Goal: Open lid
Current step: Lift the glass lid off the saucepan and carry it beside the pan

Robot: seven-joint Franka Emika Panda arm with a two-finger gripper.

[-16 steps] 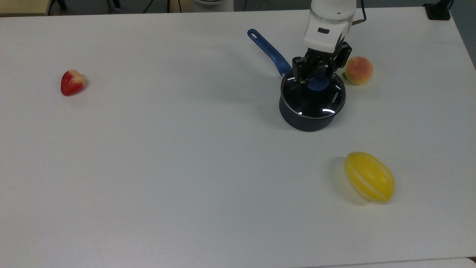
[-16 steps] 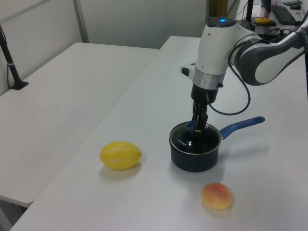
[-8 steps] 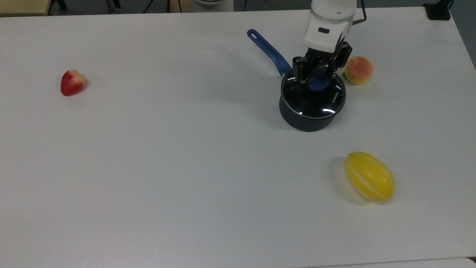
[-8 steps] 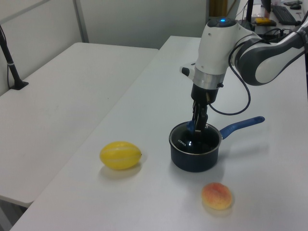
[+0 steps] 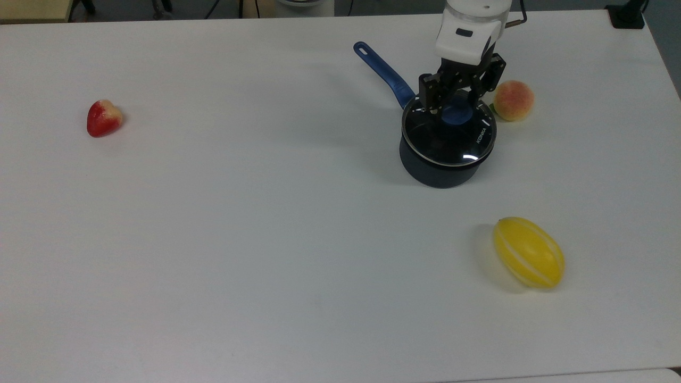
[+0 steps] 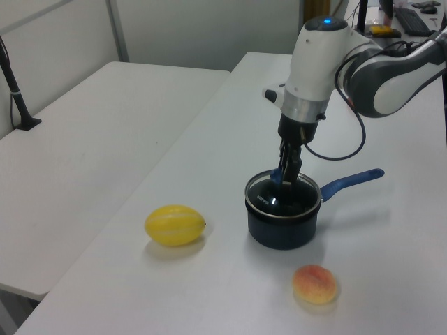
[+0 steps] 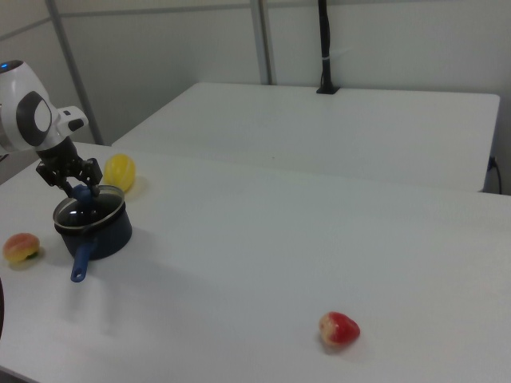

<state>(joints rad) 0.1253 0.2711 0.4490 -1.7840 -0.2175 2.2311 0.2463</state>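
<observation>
The lid (image 5: 452, 142) is a round glass disc with a metal rim and a blue centre knob. My gripper (image 5: 456, 110) is shut on that knob from above. The lid hangs level, a little above the rim of the dark saucepan (image 5: 436, 173), whose long blue handle (image 5: 384, 72) points to the top view's upper left. In the left view the gripper (image 6: 285, 178) holds the lid (image 6: 276, 200) just over the saucepan (image 6: 283, 229). The right view has the gripper (image 7: 82, 191), lid (image 7: 92, 206) and saucepan (image 7: 100, 231) at its left.
A peach (image 5: 513, 100) lies close beside the saucepan on the top view's right. A yellow melon (image 5: 528, 252) sits nearer the table's front edge. A red strawberry (image 5: 104, 117) lies far off on the top view's left.
My gripper has risen a little with the knob held, and the lid has come up off the saucepan's rim. The saucepan and fruits have stayed put.
</observation>
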